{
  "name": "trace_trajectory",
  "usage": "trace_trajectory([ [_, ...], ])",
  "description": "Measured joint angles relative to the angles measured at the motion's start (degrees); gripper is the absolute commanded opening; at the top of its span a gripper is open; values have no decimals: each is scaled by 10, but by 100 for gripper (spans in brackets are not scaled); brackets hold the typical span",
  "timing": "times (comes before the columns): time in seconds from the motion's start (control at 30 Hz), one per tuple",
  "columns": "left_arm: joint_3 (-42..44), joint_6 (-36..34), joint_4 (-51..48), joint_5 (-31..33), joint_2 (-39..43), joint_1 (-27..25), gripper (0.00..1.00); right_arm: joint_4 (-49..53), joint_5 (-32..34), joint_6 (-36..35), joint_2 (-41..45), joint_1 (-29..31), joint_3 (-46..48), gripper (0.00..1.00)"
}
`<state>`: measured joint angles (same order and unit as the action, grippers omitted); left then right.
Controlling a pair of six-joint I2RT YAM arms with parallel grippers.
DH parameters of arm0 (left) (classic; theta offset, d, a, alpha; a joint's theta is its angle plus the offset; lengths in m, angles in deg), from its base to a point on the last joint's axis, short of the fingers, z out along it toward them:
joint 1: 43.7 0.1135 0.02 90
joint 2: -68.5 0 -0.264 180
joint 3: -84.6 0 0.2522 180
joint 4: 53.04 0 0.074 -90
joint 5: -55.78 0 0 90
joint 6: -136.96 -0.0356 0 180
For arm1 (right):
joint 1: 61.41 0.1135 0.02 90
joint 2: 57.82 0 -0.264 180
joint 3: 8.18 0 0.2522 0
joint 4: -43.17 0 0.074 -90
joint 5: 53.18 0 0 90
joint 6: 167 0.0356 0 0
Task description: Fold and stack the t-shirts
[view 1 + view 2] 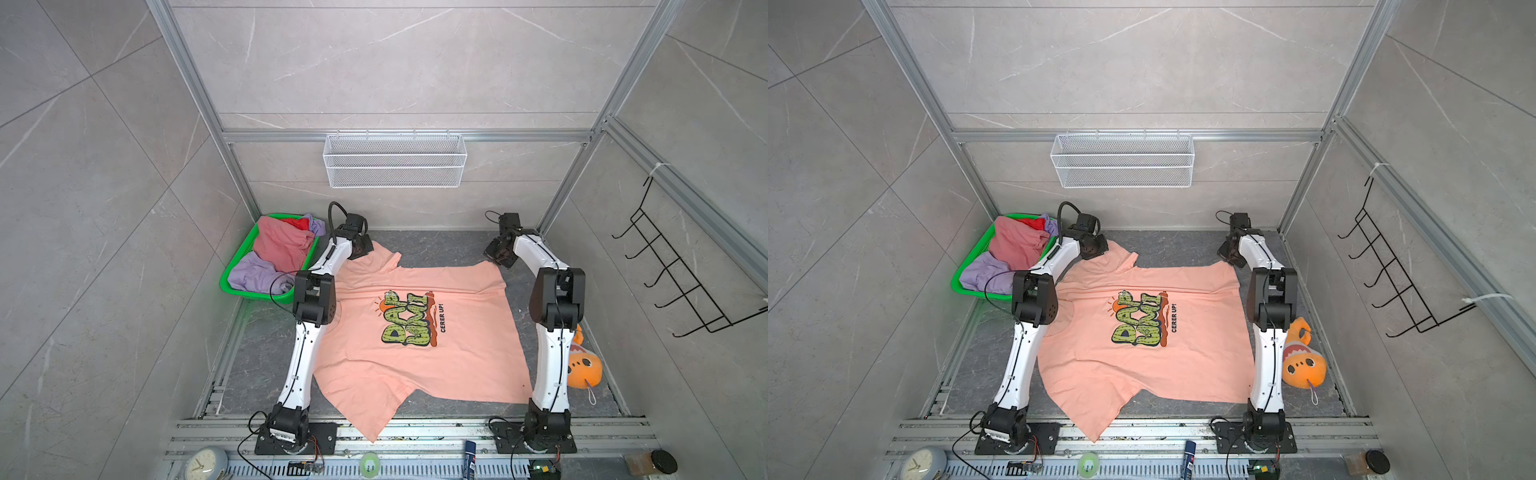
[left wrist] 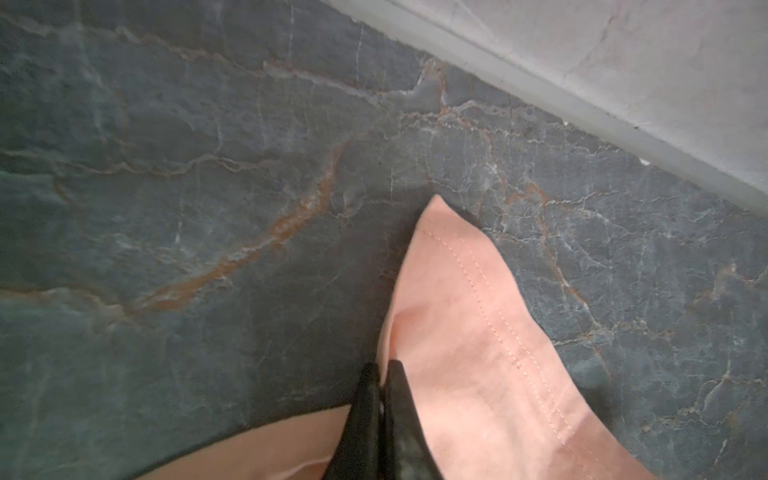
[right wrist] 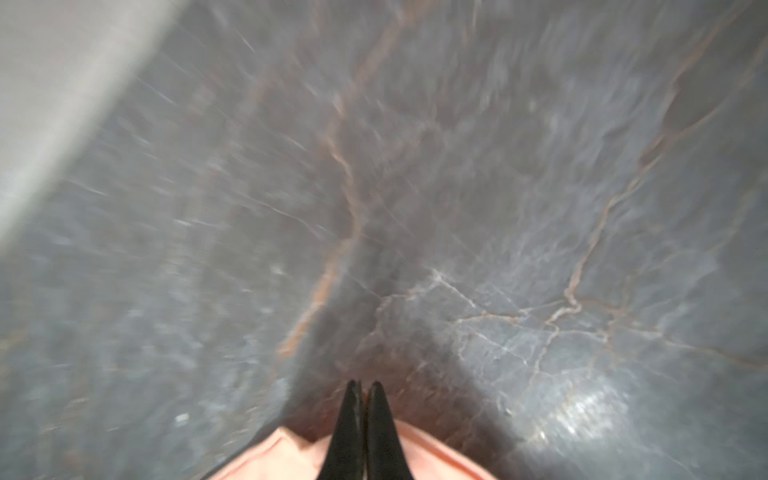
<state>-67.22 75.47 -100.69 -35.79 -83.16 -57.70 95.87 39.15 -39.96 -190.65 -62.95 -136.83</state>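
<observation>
A peach-salmon t-shirt (image 1: 415, 365) (image 1: 1142, 374) with a green-yellow-black chest graphic lies spread flat on the dark marble table in both top views. My left gripper (image 1: 359, 249) (image 1: 1096, 249) is at its far left sleeve. In the left wrist view this gripper (image 2: 382, 365) is shut on a fold of the peach fabric (image 2: 478, 332). My right gripper (image 1: 498, 257) (image 1: 1229, 255) is at the shirt's far right corner. In the blurred right wrist view it (image 3: 365, 384) is shut over the shirt's edge (image 3: 270, 461). Dusty pink (image 1: 282, 245), lavender (image 1: 253, 274) and red (image 1: 297, 223) t-shirts lie crumpled in a basket.
The green mesh basket (image 1: 232, 274) stands at the far left beside the left arm. An orange plush toy (image 1: 584, 368) lies right of the right arm. A white wire basket (image 1: 395, 166) hangs on the back wall and a black hook rack (image 1: 681, 274) on the right wall.
</observation>
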Motion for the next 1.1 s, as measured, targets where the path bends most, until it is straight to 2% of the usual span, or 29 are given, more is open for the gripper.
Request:
trace_trajectory([
  [0.3,24,-18,79,18,96,28,0,-97,8,1,92,0,2,0],
  [0.63,58,-41,103,10,122,34,0,-136,5,4,95,-8,19,0],
  [0.77,130,-47,110,14,165,32,0,-147,-3,-1,95,-11,37,0],
  [0.9,236,-60,116,33,245,19,0,-177,-18,-11,104,-15,93,0],
  [1.1,369,-81,113,115,371,-36,0,-220,-55,-25,137,-33,185,0],
])
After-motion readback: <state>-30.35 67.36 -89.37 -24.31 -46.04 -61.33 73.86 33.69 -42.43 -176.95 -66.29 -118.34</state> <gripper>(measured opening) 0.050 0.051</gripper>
